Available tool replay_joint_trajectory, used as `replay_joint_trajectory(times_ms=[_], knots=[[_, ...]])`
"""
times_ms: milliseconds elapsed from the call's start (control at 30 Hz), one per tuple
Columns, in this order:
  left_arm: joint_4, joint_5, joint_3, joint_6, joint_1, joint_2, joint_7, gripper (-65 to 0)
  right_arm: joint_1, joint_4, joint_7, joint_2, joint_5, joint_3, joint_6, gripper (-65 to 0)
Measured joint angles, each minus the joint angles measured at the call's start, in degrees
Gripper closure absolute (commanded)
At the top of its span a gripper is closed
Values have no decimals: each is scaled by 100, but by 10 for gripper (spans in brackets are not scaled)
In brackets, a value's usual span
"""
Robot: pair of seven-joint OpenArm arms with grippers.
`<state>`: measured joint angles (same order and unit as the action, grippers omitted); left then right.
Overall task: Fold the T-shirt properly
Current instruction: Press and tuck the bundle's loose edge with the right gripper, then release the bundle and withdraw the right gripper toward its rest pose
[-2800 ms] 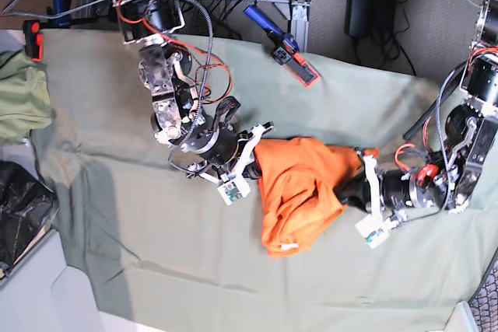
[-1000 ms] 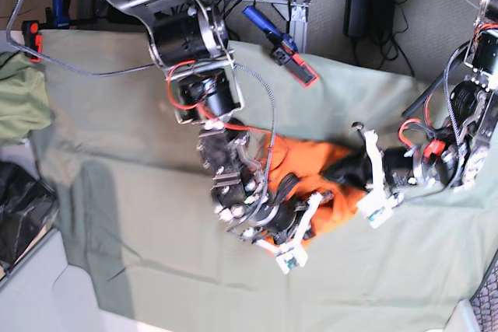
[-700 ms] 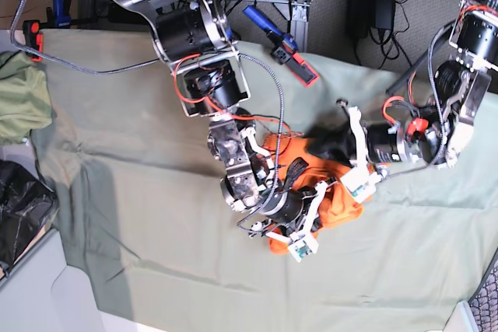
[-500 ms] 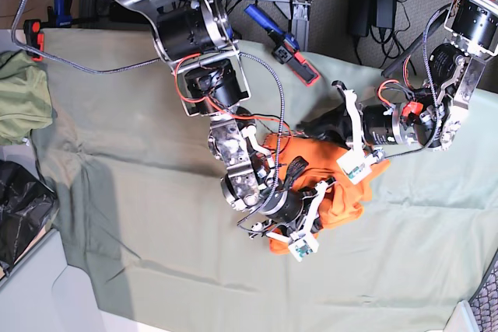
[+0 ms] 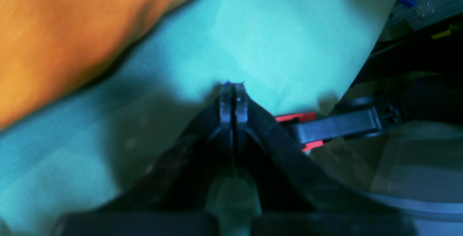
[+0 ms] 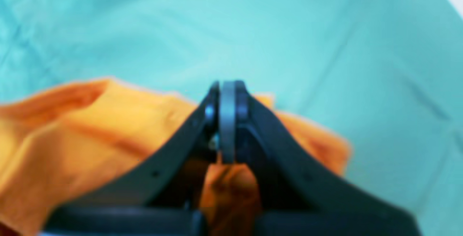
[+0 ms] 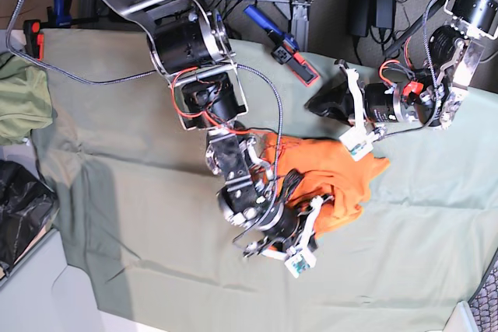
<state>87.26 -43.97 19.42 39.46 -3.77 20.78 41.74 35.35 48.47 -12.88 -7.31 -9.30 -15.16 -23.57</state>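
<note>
Sage green cloth (image 7: 140, 153) is covering the whole table, wrinkled in places and hanging toward the grey floor at its far edge. Lying crumpled a little right of the middle of it is the orange T-shirt (image 7: 334, 180), bunched into a rough heap with one corner poking out to the right. Reaching down over the shirt's left part from the top of the base view is the right arm, and its right tool (image 6: 226, 95) is pointing over the shirt's lower edge; its two jaws are pressed fully together, and in the blurred wrist view orange fabric is showing behind and below them, though I cannot tell whether any of it is pinched. Coming in from the right side is the left arm, with the left tool (image 5: 233, 91) hanging over bare cloth just beyond the shirt's upper right edge; its jaws are also meeting tip to tip and gripping nothing. Lying on the table's far edge, near that tool, is a red-and-black clamp (image 7: 299, 68) with a blue handle. An olive-green garment (image 7: 22, 99) is sitting bunched at the left edge.
</note>
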Motion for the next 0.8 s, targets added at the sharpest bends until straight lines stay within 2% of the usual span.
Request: replay_joint_trajectory(times_ms=[100,167,267,467,667,800], knots=[[138,63,0,2,-4,7,94,0,105,94,-13,20,66,214,0,0],[385,61,0,0,-17,72,111,0,87,409,-164,116,387,422,0,0],[688,59,-2,0,-4,267,114,0,98,1019,-750,352,944,820,0,0],[820,66,-17,0,-13,592,140,0,70,1963,-1980,1099,1902,1364,-2,0],[822,59,-612,0,-20,750,160,0,-748,2363,-2118,2057,2577,1705,-2,0],[822,-140,-1137,0,-17,752,144,0,-1558,2767,-2192,2319,2811,1812,-2,0]])
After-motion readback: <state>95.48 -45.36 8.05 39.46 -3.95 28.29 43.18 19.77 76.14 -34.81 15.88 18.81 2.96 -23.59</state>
